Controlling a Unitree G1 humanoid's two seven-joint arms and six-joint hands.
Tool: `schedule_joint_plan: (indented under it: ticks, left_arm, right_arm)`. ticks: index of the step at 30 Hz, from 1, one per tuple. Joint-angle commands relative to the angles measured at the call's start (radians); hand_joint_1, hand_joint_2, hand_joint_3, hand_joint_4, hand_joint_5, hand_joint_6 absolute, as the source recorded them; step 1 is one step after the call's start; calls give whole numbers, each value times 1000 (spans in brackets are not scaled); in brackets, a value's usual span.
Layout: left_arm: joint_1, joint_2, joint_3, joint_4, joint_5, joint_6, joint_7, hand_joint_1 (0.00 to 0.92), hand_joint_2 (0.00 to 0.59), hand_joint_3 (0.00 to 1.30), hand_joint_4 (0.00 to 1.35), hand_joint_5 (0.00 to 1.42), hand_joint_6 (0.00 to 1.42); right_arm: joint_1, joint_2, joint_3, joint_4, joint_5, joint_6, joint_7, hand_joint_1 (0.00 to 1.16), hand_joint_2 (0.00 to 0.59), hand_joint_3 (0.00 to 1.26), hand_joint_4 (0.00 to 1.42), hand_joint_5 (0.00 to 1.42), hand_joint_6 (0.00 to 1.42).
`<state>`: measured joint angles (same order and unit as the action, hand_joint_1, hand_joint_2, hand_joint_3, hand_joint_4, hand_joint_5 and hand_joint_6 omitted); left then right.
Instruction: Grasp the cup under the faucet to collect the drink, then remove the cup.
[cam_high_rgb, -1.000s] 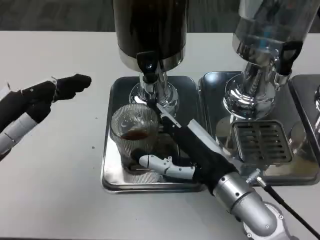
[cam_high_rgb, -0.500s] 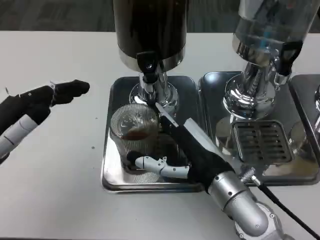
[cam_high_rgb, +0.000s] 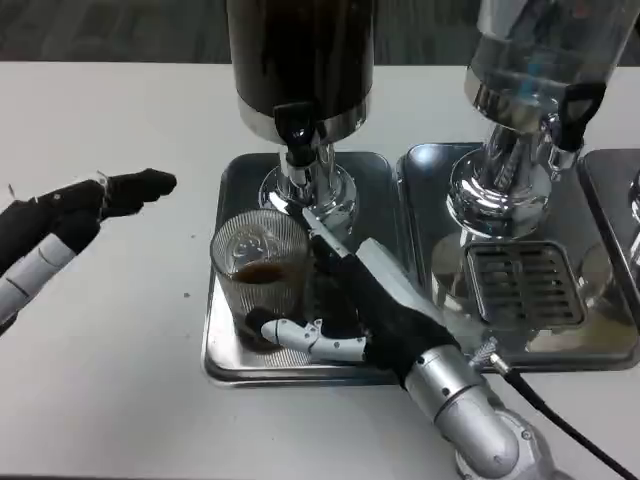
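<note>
A ribbed clear glass cup (cam_high_rgb: 258, 268) with a little brown drink in it stands on the left steel drip tray (cam_high_rgb: 228, 190), just in front of and left of the black faucet (cam_high_rgb: 295, 128) of the dark drink dispenser (cam_high_rgb: 300, 55). My right hand (cam_high_rgb: 365, 310) reaches around the cup from the right, thumb in front of its base and fingers behind its rim. My left hand (cam_high_rgb: 75, 215) hovers over the table to the left, fingers extended, holding nothing.
A second dispenser (cam_high_rgb: 530, 80) with clear liquid stands at the right on its own steel tray with a slotted grille (cam_high_rgb: 520, 280). A black cable (cam_high_rgb: 560, 425) trails from my right wrist. White tabletop (cam_high_rgb: 100, 350) lies left and front.
My right hand has pressed against the cup and shifted it slightly left and forward. My left hand has drifted a little lower and left.
</note>
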<state>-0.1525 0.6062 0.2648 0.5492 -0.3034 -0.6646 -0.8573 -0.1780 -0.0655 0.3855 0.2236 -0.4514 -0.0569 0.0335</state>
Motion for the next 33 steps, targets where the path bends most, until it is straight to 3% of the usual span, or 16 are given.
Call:
schedule_joint_plan:
  ticks: [1,24,33]
  left_arm:
    - [15,13,9,-12,1,9,11,0,140,294,202,147,140]
    - [25,24,14,-4,3,12,12,0,164,300,211,147,140]
    - [28,25,14,-3,4,12,13,0,172,300,212,147,153]
  right_arm:
    - [6,12,9,-14,-12,20,-15,602,194,0,12,107,218]
    - [-2,39,57,-42,-110,110,-74,474,196,76,112,258,523]
    - [5,39,74,-52,-146,136,-95,520,193,109,142,319,639]
